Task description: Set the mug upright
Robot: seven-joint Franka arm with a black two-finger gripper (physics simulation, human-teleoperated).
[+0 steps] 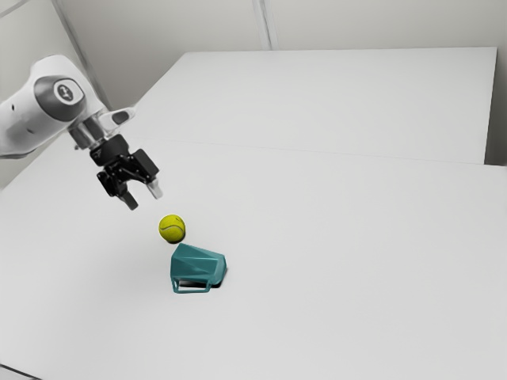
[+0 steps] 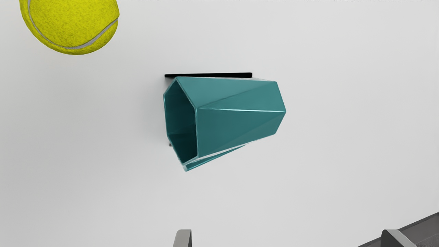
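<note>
In the exterior view, the teal faceted mug (image 1: 198,265) lies on its side on the white bench (image 1: 356,253), a little below and left of the frame's middle. Its mouth faces the exterior view's left, its narrower base the right, and its handle (image 1: 192,291) runs along the side nearer the bottom of the frame. So the result the task asks for is not there: the mug is down, not standing on its base.

The gripper (image 1: 144,196) hangs in the upper left of the frame, above the bench and well apart from the mug. Its jaws are spread, with nothing between them. The wrist view likewise has the jaws wide apart and the mug beyond them, its open mouth (image 2: 181,127) partly seen.

What is left, I judge, is the whole righting: getting hold of the mug, turning it until the mouth points up, settling it on its base and letting go. The tennis ball (image 1: 172,229) sits close by the mouth end, and a careless approach or swing could send it rolling.
</note>
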